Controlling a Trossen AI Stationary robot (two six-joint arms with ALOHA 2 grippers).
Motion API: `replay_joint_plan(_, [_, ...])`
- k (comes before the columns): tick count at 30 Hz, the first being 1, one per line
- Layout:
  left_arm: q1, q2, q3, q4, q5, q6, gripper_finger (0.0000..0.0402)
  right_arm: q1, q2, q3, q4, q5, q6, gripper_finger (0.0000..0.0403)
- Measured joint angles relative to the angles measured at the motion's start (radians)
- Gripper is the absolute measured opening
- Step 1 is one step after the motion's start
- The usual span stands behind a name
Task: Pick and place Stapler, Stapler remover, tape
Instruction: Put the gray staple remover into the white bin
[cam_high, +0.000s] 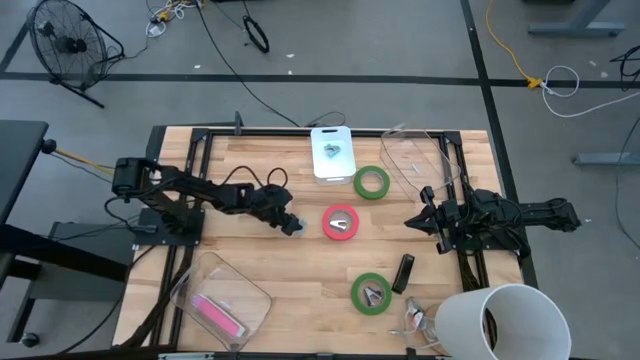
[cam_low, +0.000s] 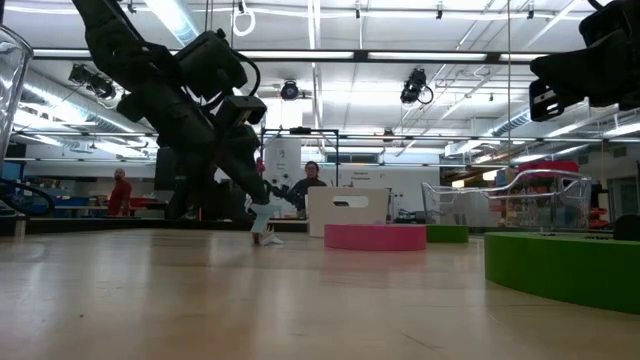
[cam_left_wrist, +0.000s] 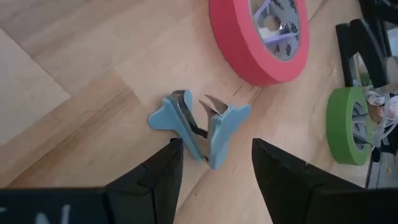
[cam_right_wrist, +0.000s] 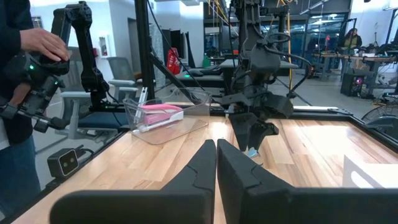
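Note:
A light-blue staple remover (cam_left_wrist: 199, 127) lies flat on the wooden table, its jaws pointing toward the red tape roll (cam_left_wrist: 261, 37). My left gripper (cam_left_wrist: 214, 146) slants down over the remover's hinge end, open, one finger on each side; in the high view it (cam_high: 292, 225) is left of the red roll (cam_high: 341, 222). Two green tape rolls (cam_high: 371, 182) (cam_high: 371, 292) lie flat farther right. A pink stapler (cam_high: 218, 314) lies in a clear bin. My right gripper (cam_high: 415, 220) waits shut and level at the right. My left gripper has its fingers on either side of the remover's hinge end (cam_left_wrist: 208, 155), coming slanting down from the table's left. One fingertip (cam_left_wrist: 173, 152) stands right beside a blue arm of the remover; I cannot tell whether it touches. The remover lies flat on the table.
A white box (cam_high: 331, 152) stands at the far middle, with a clear bin (cam_high: 420, 160) to its right. A large white cup (cam_high: 500, 320), a black object (cam_high: 403, 272) and small metal pieces (cam_high: 415, 318) are at the near right. A person's hand (cam_right_wrist: 40, 43) shows beyond the table.

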Motion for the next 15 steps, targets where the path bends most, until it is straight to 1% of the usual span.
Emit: replay_joint_plan(15, [-0.004, 0.009, 0.0, 0.039, -0.016, -0.027, 0.0177, 0.0, 0.0, 0.0, 0.0, 0.0, 0.0, 0.002])
